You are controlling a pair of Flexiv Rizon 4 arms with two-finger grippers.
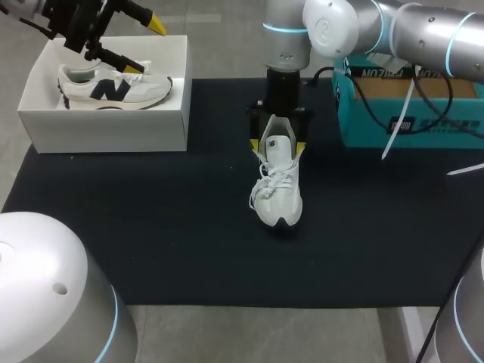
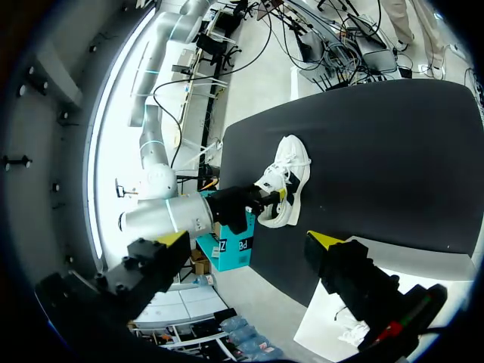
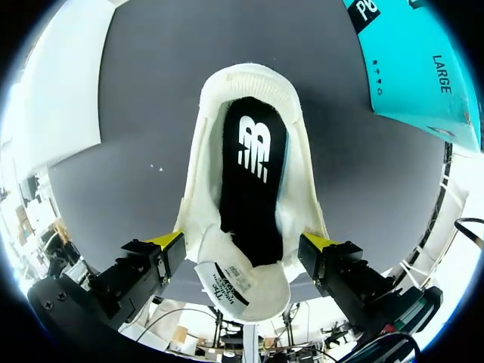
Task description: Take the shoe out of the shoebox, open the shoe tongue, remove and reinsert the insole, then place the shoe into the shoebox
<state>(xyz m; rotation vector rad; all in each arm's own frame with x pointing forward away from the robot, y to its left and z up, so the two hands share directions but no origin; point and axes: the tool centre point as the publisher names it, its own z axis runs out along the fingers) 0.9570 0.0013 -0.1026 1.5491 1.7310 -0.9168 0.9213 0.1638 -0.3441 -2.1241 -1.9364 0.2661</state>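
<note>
Head view is showing the white shoe (image 1: 278, 189) lying in the middle of the black mat (image 1: 151, 219), with its toe pointing to the near side. The right gripper (image 1: 277, 144) is grasping it at the far end, one yellow-tipped finger pressing on each side. At the far left the white shoebox (image 1: 106, 128) is holding a second shoe (image 1: 113, 89). The left gripper (image 1: 144, 47) is hanging over this box with its fingers spread apart, gripping nothing. A teal box (image 1: 408, 113) is sitting at the far right. Left wrist view is showing the released left gripper (image 2: 249, 240), with the white shoe (image 2: 287, 178) lying well ahead of it on the mat. Right wrist view is showing the right gripper (image 3: 242, 242) clamping the two sides of the shoe. The tongue (image 3: 242, 286) is bending outward, away from the opening, and the black insole (image 3: 253, 178) is lying inside the shoe.
</note>
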